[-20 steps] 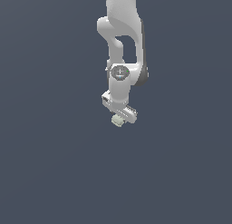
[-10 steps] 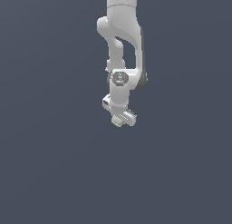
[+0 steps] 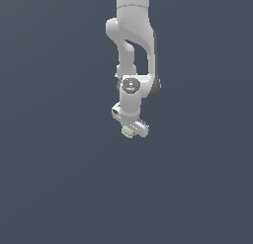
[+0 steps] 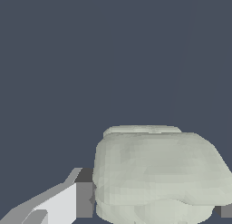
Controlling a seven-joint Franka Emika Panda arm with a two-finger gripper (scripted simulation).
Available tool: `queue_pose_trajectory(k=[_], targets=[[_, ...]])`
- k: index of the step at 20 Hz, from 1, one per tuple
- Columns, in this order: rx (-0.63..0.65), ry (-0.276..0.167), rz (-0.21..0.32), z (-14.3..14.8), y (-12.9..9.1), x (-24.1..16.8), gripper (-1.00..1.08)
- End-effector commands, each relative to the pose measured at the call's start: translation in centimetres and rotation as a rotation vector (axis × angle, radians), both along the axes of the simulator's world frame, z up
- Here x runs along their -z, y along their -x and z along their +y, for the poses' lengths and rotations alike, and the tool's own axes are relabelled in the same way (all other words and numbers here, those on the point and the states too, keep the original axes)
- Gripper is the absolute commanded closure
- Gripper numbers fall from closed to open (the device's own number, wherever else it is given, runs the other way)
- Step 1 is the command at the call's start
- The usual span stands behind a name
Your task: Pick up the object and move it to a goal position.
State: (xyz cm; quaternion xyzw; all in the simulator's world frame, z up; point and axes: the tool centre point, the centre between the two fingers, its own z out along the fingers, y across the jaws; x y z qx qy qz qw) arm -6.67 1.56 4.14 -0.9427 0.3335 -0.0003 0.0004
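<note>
1 white arm hangs down, and its gripper (image 3: 130, 132) sits about as high as 1 second ago. It is squeezed tight on the object (image 3: 128, 132), a tiny pale green lump. In the wrist view the object (image 4: 158, 173) looks wide, lying across between the fingers (image 4: 68, 202).

A bare simulated scene: flat, featureless slate-grey backdrop (image 3: 49, 188) behind a smooth white rendered arm (image 3: 132, 45).
</note>
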Motion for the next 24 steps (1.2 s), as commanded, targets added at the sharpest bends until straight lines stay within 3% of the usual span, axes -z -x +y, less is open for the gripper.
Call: queue_pose_trajectory(k=[1, 10, 24], targets=[[0.001, 0.0, 0.0, -0.2, -0.1, 0.0, 1.08], [0.001, 0.0, 0.0, -4.5, -1.0, -1.3, 1.08], [0.001, 0.0, 0.0, -19.0, -4.6, -5.6, 1.08]])
